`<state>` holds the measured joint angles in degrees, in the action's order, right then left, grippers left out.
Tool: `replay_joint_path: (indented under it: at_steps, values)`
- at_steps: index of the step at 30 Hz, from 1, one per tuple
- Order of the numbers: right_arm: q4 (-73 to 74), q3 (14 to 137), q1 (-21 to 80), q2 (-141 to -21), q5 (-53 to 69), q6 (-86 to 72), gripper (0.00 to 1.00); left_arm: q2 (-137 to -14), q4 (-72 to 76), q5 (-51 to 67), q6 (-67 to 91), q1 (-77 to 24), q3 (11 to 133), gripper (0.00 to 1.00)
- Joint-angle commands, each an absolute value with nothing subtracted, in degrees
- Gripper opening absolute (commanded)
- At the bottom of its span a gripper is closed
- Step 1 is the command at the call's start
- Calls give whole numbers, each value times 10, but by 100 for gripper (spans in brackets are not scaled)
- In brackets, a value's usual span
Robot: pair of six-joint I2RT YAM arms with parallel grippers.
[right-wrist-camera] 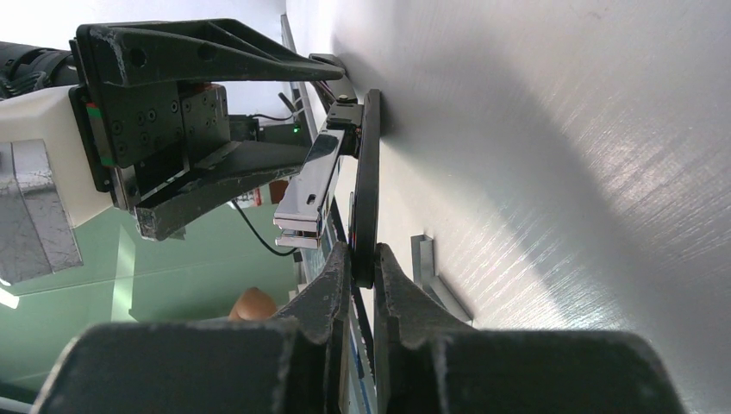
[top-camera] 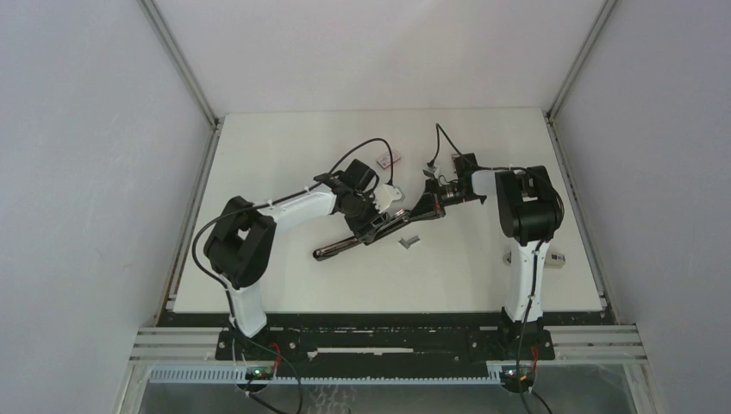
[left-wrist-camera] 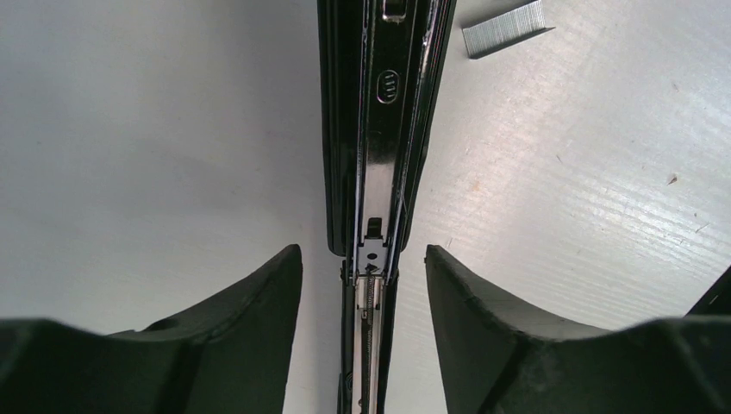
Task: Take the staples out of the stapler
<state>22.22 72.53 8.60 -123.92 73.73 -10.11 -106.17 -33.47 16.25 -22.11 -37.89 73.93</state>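
Observation:
The stapler (top-camera: 336, 247) lies slanted at the table's middle, its two arms spread apart. In the left wrist view its open silver channel (left-wrist-camera: 379, 129) with a spring runs up between my fingers. My left gripper (top-camera: 379, 222) (left-wrist-camera: 364, 259) straddles that arm, open, with a gap on each side. My right gripper (top-camera: 428, 205) (right-wrist-camera: 362, 259) is shut on the end of the stapler's black bar (right-wrist-camera: 369, 172); the silver arm (right-wrist-camera: 306, 190) stands off beside it. The staples (top-camera: 409, 242) (left-wrist-camera: 504, 28) (right-wrist-camera: 424, 259), a short silver strip, lie loose on the table just beside the stapler.
A small red-and-white box (top-camera: 390, 159) lies behind the left wrist. A small grey piece (top-camera: 559, 259) sits by the table's right edge. Grey walls close in the table on the left, right and back. Cables arch over both wrists.

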Motion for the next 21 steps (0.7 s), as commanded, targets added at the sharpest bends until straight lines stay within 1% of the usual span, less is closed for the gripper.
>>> replay_joint_path:
  at_steps: [1,9,13,20,21]
  values:
    - [204,742,84,-1245,719,-101,6,-1053,-324,151,-230,-385,734,58]
    - [203,742,85,-1246,718,-103,6,-1057,-312,136,-221,-388,736,56]
    - [203,742,84,-1247,718,-104,8,-1060,-311,132,-220,-392,737,51]
    - [202,742,84,-1249,719,-105,8,-1076,-317,140,-221,-400,741,50]
    - [202,742,85,-1249,718,-105,8,-1078,-318,141,-222,-400,742,48]
